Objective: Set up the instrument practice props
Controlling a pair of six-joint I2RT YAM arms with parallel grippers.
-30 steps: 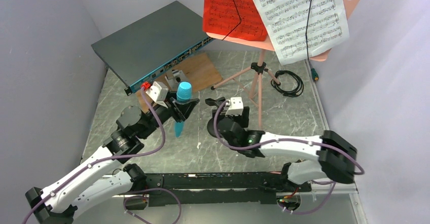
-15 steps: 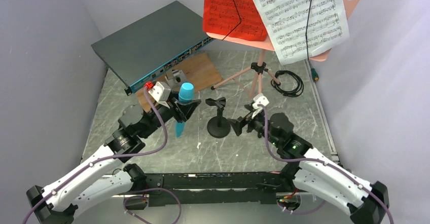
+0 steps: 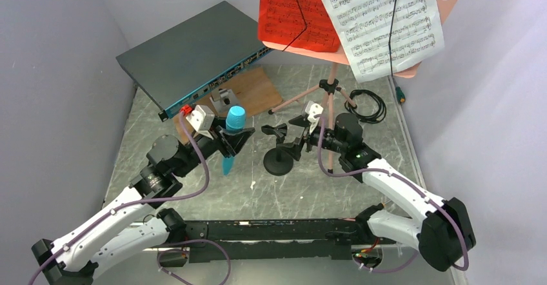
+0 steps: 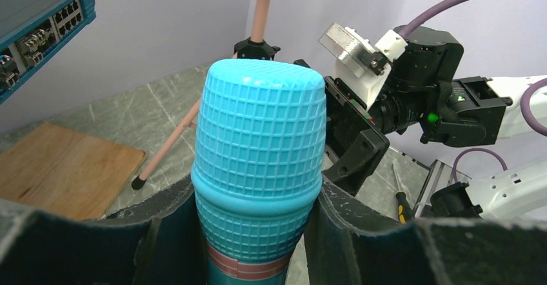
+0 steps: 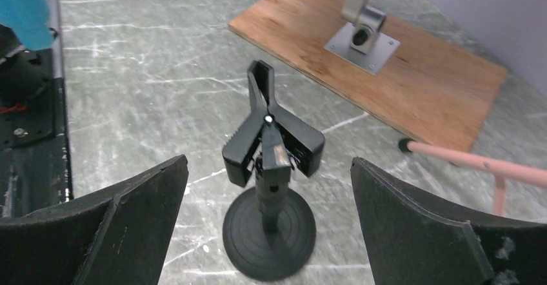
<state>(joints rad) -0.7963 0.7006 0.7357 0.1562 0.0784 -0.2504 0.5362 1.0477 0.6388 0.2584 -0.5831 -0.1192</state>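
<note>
Worryingly, the left gripper [image 3: 230,138] pinched the microphone [image 3: 235,120] just left of the mic stand [image 3: 278,159] while the right gripper [image 3: 298,138], spread wide beside it, could have knocked it over.

Microphone [image 4: 258,162]: cyan-blue, gridded head, pinkish band below it, tapered tail. Clamped upright in my left gripper [image 3: 231,138], head up, tail pointing down, off the bench [image 3: 277,195].
Mic stand [image 5: 269,188]: small, black, round base flat on the bench, short post, V-shaped clip on top. Upright, just right of the microphone, not touching it.
Music stand [image 3: 329,104]: salmon-pink, perforated desk, tripod legs spread on the bench beyond the mic stand.
Red page [image 3: 297,14] on the desk's left, white page [image 3: 384,20] on its right, hanging past the lower lip. A thin black wire crosses each.
</note>
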